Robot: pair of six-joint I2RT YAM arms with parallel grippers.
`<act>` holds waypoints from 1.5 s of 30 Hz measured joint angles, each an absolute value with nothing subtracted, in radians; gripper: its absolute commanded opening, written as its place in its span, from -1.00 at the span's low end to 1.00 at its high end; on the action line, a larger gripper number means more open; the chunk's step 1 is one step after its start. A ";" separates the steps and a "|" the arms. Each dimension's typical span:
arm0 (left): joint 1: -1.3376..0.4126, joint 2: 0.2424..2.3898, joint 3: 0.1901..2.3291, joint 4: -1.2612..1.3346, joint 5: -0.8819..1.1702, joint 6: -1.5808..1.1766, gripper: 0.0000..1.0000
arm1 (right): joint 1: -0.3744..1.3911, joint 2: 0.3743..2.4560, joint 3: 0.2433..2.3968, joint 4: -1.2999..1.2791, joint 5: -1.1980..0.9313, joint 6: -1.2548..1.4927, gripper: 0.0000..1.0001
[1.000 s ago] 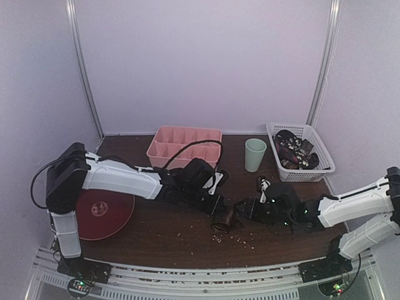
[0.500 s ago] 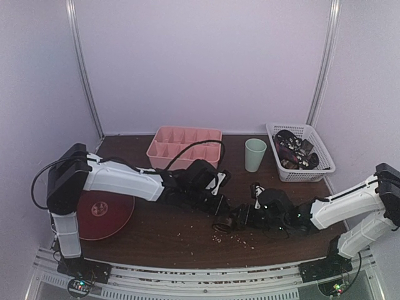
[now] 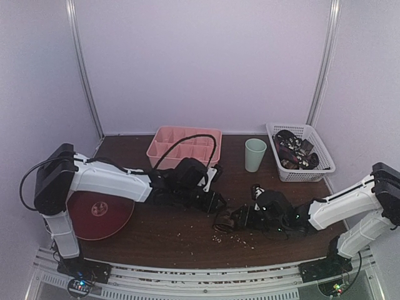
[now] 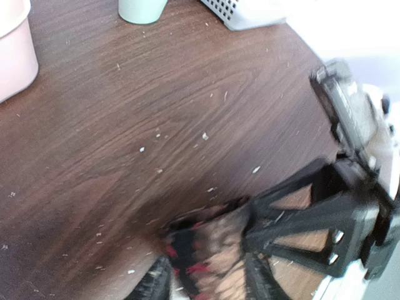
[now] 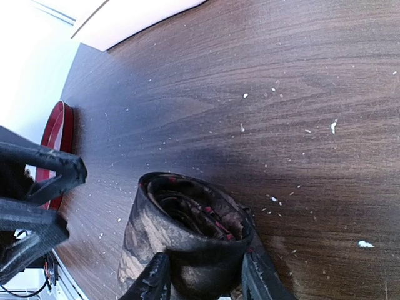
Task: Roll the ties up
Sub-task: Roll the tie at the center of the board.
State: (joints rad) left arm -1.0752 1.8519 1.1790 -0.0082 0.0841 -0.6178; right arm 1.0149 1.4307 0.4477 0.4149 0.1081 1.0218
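Looking through the right wrist camera, I see the right gripper open at a rolled tie. Its spread fingertips touch the near side of the dark, red-flecked coil, which rests on the table just ahead of the fingertips. My left gripper sits just beside the coil, on the side away from the right gripper, with its jaws spread and holding nothing. Beyond the right gripper stand a green cup and a white basket with more ties in it.
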 measured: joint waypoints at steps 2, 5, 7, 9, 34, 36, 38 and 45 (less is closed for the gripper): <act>-1.069 1.838 1.148 0.000 0.078 -0.607 0.05 | 1.015 1.431 0.439 0.425 0.109 1.021 -0.21; -1.057 1.834 1.118 0.006 0.086 -0.598 0.25 | 1.015 1.431 0.430 0.433 0.110 1.020 -0.22; -1.049 1.834 1.100 0.014 0.097 -0.595 0.33 | 1.015 1.430 0.424 0.443 0.111 1.020 -0.23; -1.040 1.834 1.081 0.033 0.116 -0.599 0.39 | 1.015 1.428 0.410 0.455 0.113 1.020 -0.24; -0.963 2.011 1.036 0.355 0.515 -0.752 0.50 | 1.015 1.412 0.298 0.588 0.076 0.999 -0.32; -0.963 2.037 1.035 0.401 0.550 -0.781 0.48 | 1.015 1.413 0.294 0.598 0.071 0.998 -0.32; -0.963 2.064 1.035 0.434 0.581 -0.804 0.48 | 1.015 1.418 0.292 0.609 0.066 0.998 -0.32; -0.964 2.101 1.037 0.518 0.641 -0.850 0.47 | 1.015 1.436 0.282 0.650 0.058 0.999 -0.33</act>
State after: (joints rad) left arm -0.9642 2.1010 1.0370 0.5179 0.6411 -0.8505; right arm 1.0149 1.4364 0.2821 0.6502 0.0578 0.9989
